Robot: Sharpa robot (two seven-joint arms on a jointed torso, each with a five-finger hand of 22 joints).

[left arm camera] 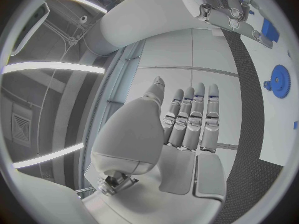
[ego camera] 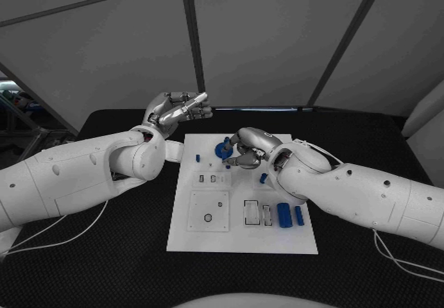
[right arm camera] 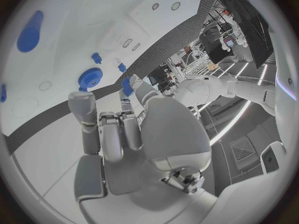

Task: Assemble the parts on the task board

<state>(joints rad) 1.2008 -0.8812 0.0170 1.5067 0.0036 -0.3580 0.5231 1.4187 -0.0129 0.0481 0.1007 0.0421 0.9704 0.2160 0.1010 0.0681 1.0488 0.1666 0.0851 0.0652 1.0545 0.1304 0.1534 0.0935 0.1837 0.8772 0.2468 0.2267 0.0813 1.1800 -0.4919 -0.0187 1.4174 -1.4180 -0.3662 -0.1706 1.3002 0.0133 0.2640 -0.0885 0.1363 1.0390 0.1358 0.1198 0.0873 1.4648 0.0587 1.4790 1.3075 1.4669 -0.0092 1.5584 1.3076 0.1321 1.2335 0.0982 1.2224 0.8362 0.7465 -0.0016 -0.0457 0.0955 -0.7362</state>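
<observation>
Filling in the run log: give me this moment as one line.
left robot hand: raised off board, holding nothing | right robot hand: over board by blue gear, grasp unclear | two cylinders: loose on board

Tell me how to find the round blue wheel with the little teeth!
Look at the white task board in the middle of the black table. Go to its far end, where the right hand hangs just over it. The blue gear sits there beside that hand. It is round with teeth all around, while the other blue parts are plain sticks and pegs.
</observation>
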